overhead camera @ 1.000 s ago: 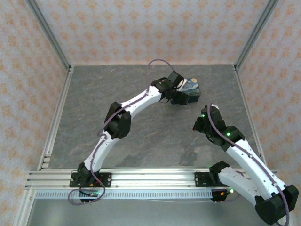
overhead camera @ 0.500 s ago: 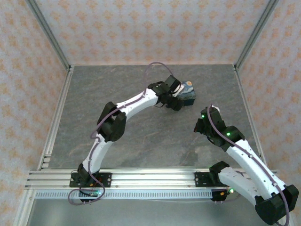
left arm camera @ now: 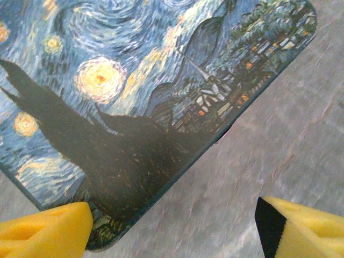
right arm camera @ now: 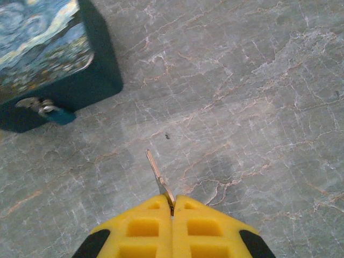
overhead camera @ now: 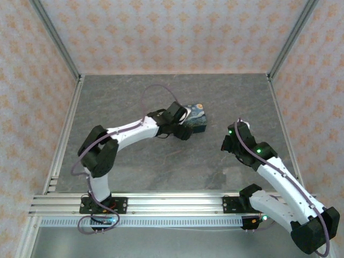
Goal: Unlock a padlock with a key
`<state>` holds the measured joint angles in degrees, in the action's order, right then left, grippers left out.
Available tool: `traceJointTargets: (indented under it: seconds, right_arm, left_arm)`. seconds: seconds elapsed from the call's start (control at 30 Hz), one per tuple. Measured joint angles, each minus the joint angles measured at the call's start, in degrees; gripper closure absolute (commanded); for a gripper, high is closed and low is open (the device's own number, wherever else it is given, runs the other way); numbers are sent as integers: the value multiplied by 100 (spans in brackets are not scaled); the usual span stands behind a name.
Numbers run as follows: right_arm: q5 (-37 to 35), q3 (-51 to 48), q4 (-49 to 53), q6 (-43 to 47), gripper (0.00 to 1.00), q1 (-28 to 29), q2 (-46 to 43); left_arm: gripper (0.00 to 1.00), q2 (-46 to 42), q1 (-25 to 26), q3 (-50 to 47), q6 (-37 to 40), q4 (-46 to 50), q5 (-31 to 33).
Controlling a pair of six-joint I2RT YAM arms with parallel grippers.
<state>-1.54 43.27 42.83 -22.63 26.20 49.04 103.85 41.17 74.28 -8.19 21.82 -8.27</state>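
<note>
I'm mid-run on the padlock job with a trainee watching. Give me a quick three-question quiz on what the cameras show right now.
1. True or false: the right gripper is shut on the key.
2. Where is the padlock? A) hanging on a side wall of the painted tin; B) lying loose, well away from the tin; C) in the right gripper.
3. Fill in: the left gripper, above the tin's lid, has its jaws ____.
Key: 1 true; 2 A; 3 open.
</note>
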Motion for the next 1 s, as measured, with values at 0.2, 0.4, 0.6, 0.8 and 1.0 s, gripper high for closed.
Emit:
traceJointTargets:
  seconds: [0.2, 0.4, 0.6, 0.8, 1.0]
  right_arm:
    - [57, 0, -92, 0, 100, 0, 162]
    - [166, 0, -192, -2, 100, 0, 284]
    - [197, 0, -192, 0, 100, 0, 289]
    - [398, -2, -286, 20, 100, -2, 238]
    - [1464, -249, -1178, 42, 100, -2, 92]
  left_arm:
    - [16, -885, 15, -1091, -470, -214, 317]
    - [15, -997, -136, -1209, -706, -170, 527]
    - [15, -887, -529, -999, -708, 59, 647]
    - [14, -796, -487, -820, -632, 219, 664]
    - [12, -1113, -448, -988, -706, 177, 448]
